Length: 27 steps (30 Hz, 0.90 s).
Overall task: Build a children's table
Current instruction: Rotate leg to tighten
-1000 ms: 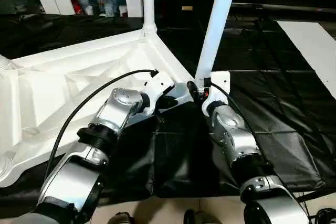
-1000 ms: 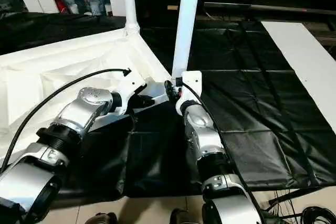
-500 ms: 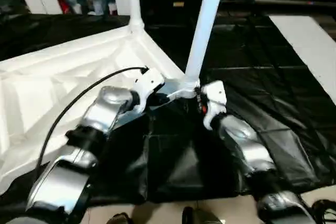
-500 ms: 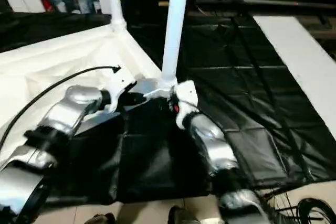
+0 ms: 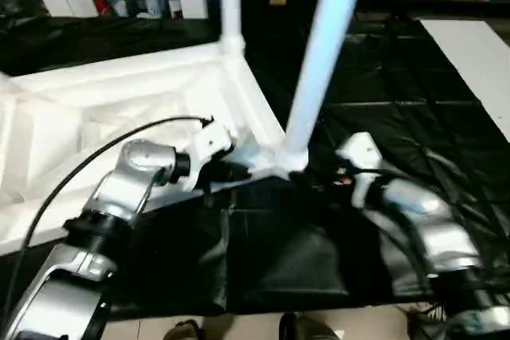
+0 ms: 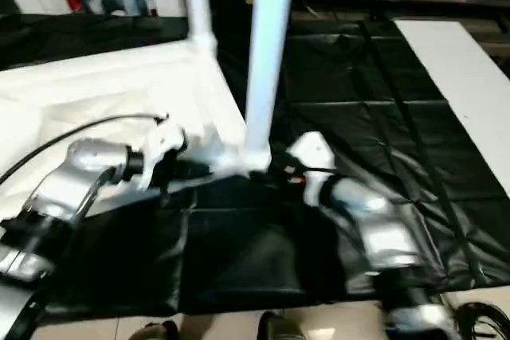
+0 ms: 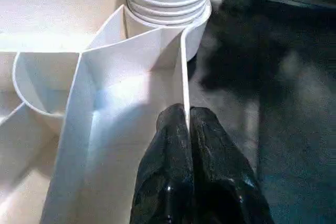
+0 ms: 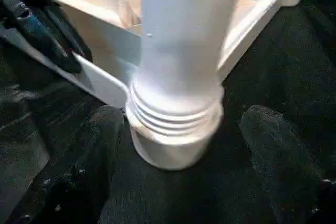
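A: Which step was in hand?

B: Seating a leg. The white ribbed plastic tabletop (image 5: 119, 109) lay upside down on the black-sheeted surface (image 5: 414, 93). The left pincer (image 7: 187, 129) was pinching its thin rim wall; the right pincer (image 8: 176, 129) stood spread around the long white tapered tube leg (image 5: 323, 61), upright in the near corner socket (image 8: 173, 140).

A: Next?

B: Probably closing the right pincer on this same leg to seat it further. Open sheet lay rightward, its edge close below.
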Tool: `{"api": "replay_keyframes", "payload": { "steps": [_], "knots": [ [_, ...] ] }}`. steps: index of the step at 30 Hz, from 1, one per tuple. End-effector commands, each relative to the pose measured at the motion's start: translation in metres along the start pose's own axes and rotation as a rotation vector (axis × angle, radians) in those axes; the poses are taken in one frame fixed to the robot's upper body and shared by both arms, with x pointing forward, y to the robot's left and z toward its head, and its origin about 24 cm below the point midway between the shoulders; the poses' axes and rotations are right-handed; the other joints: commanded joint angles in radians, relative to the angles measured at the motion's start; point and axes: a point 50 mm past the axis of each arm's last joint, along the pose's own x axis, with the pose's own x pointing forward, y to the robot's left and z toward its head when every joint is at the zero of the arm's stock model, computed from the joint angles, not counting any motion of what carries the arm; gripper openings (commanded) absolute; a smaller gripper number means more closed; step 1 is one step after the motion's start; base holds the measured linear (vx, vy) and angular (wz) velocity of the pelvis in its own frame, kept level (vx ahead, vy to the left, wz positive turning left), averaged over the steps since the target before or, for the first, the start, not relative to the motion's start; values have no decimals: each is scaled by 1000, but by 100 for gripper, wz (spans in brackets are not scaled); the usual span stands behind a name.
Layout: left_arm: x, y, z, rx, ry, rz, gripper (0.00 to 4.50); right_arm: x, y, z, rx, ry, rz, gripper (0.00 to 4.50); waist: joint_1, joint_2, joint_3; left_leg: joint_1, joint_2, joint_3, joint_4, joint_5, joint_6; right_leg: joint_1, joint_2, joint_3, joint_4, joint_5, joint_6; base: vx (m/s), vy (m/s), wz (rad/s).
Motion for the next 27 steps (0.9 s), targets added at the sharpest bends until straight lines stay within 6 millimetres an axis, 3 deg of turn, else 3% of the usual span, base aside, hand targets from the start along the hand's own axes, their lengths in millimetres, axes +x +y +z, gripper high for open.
{"api": "replay_keyframes", "payload": {
  "steps": [1,7,10,15,20,27],
  "knots": [
    [5,-14,-19,-59,36,-92,0,-5,0,3,9,-17,34,378,2,-7,-50,3,13,10,-54,-142,89,63,-50,33,-61,-114,-244,0,0,0],
    [2,-24,-16,-30,22,-188,0,2,13,-2,-9,19,167,378,1,-3,-56,3,11,12,-47,-76,110,66,-46,32,-48,3,-272,0,0,0],
    [1,-26,-16,-31,24,-200,0,9,15,-3,-27,29,176,378,7,-3,-56,6,14,14,-47,-79,116,63,-48,31,-47,6,-282,0,0,0],
    [0,-27,-16,-28,28,-202,0,16,15,-4,-49,49,193,378,8,-5,-54,6,12,13,-48,-108,94,64,-48,32,-50,-51,-271,0,0,0],
    [-1,-27,-15,-28,30,-201,0,18,14,-3,-35,38,207,378,9,-4,-63,6,10,13,-43,-50,115,70,-46,32,-38,48,-284,0,0,0],
    [-1,-28,-16,-28,34,-198,0,19,12,-4,-32,32,208,319,10,-3,-67,5,10,13,-39,-43,128,73,-47,31,-34,65,-298,0,0,0]
  ]
}}
